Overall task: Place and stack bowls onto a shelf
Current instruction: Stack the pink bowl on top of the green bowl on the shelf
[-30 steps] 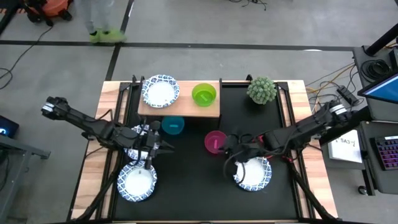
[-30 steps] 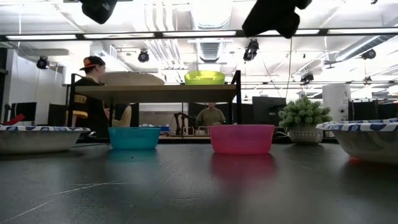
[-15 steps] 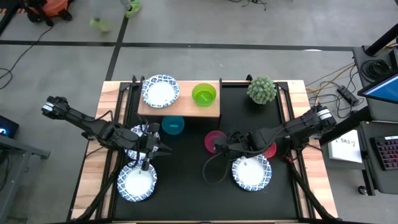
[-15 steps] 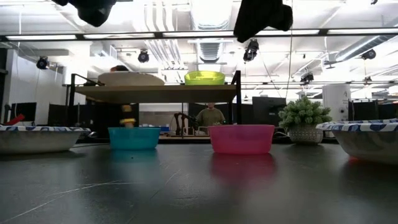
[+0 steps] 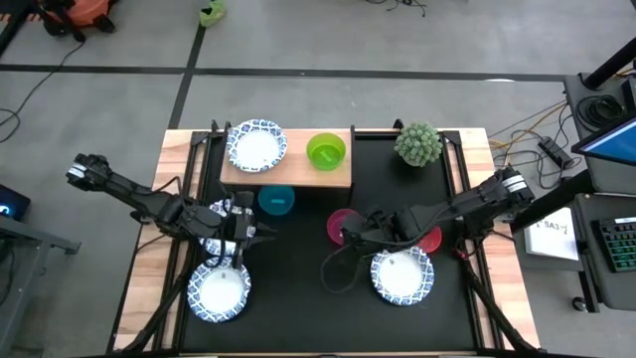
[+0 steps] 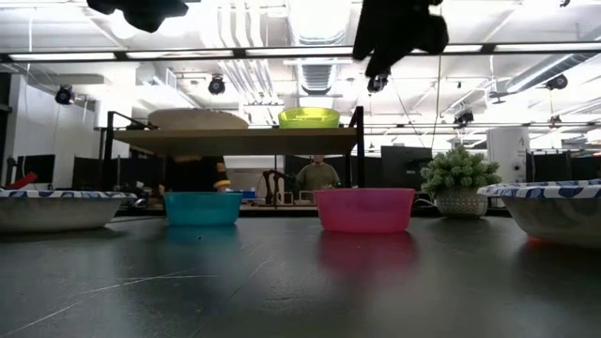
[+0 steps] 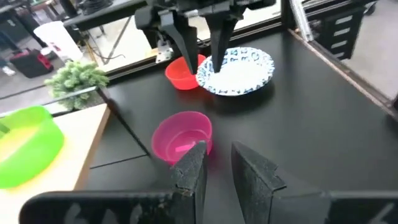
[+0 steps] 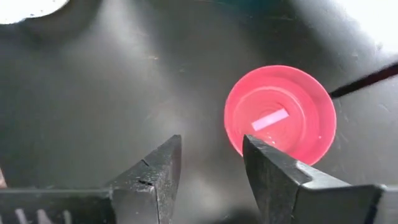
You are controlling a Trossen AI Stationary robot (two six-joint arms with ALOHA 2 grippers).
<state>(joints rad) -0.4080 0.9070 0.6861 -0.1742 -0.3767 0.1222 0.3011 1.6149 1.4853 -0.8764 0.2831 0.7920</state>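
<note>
The shelf (image 5: 286, 161) stands at the far middle, with a white blue-rimmed bowl (image 5: 256, 146) and a green bowl (image 5: 326, 151) on its board. On the black tabletop sit a teal bowl (image 5: 276, 200), a magenta bowl (image 5: 341, 226), a red bowl (image 5: 430, 240) and white bowls (image 5: 402, 276) (image 5: 219, 293). My right gripper (image 8: 208, 155) hovers open above the magenta bowl (image 8: 280, 115), over its near rim. My left gripper (image 5: 256, 235) hangs between the teal bowl and the near-left white bowl. Its fingers (image 7: 189, 171) stand slightly apart with nothing between them.
A green spiky plant (image 5: 418, 144) stands at the far right beside the shelf. Another white bowl (image 5: 212, 213) lies under my left arm. The shelf's black legs (image 6: 357, 160) rise just behind the magenta bowl (image 6: 364, 208). A person stands in the room behind the table.
My right gripper has moved from above the near-right white bowl toward the table's left and now hangs over the magenta bowl. The white bowl it had partly covered lies in full view. The left arm has kept still.
</note>
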